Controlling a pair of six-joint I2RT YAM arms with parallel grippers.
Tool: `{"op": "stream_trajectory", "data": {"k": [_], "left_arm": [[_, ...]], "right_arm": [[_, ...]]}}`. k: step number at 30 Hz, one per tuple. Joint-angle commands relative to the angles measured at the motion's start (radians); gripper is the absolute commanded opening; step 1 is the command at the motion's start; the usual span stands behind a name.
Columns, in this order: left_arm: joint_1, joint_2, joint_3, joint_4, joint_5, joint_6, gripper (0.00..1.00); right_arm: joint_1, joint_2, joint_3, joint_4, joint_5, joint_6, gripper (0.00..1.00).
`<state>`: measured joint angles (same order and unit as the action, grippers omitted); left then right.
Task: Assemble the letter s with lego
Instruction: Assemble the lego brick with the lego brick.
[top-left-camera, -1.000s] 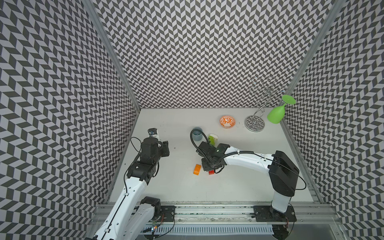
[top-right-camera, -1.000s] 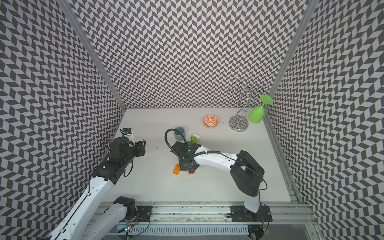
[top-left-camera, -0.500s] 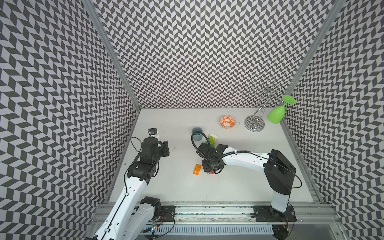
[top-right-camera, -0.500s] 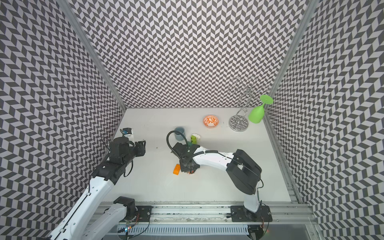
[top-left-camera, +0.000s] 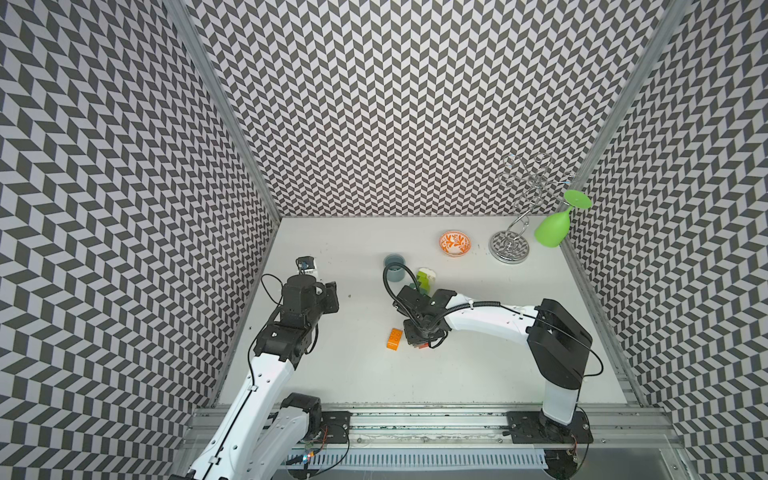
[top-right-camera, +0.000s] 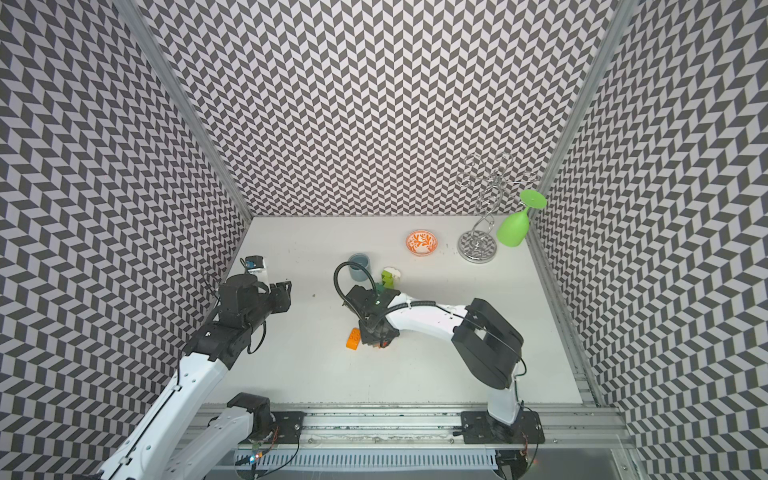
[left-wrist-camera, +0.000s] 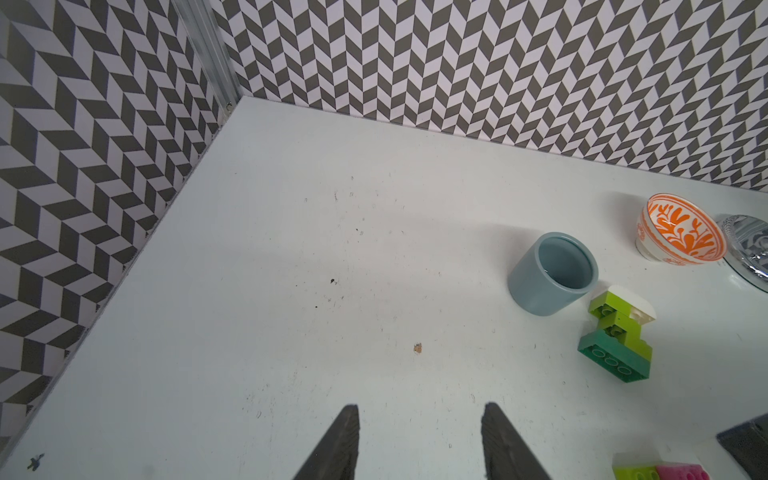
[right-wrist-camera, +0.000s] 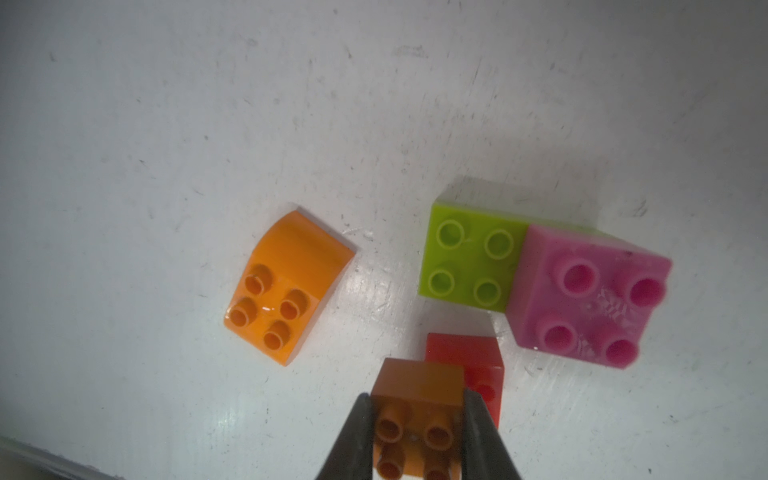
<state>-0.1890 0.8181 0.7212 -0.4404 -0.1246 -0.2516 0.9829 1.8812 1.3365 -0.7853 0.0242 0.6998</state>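
Near the front, the right tool is closed on a brown brick, low over the counter. An orange brick and a red brick lie loose beside it. The left tool stands open and empty. Farther back, a green stack stands near the cup. I judge the S partly built. The counter before the left tool is free.

I am holding my left arm raised from its base along the left side, elbow bending and forearm angling forward and inward. The left end effector is hanging in the air, its two dark fingers standing apart with nothing between them. My right arm is stretching low and far across toward the middle, its wrist folding downward. The right end effector is pointing steeply down, pinching a brown brick from both sides near the fingertips.
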Motion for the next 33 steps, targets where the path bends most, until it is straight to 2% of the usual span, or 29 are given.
{"op": "stream_trajectory", "data": {"k": [1,16,33], "left_arm": [[0.006,-0.004,-0.002,0.019,0.007,0.011,0.49],[0.007,-0.007,-0.001,0.017,0.006,0.012,0.49],[0.013,-0.027,-0.002,0.019,0.000,0.012,0.50]], "right_arm": [[-0.005,0.030,-0.033,0.014,-0.014,0.013,0.00],[-0.025,0.098,-0.055,0.029,-0.024,-0.013,0.00],[-0.042,0.081,-0.067,0.040,-0.080,-0.005,0.00]]}}
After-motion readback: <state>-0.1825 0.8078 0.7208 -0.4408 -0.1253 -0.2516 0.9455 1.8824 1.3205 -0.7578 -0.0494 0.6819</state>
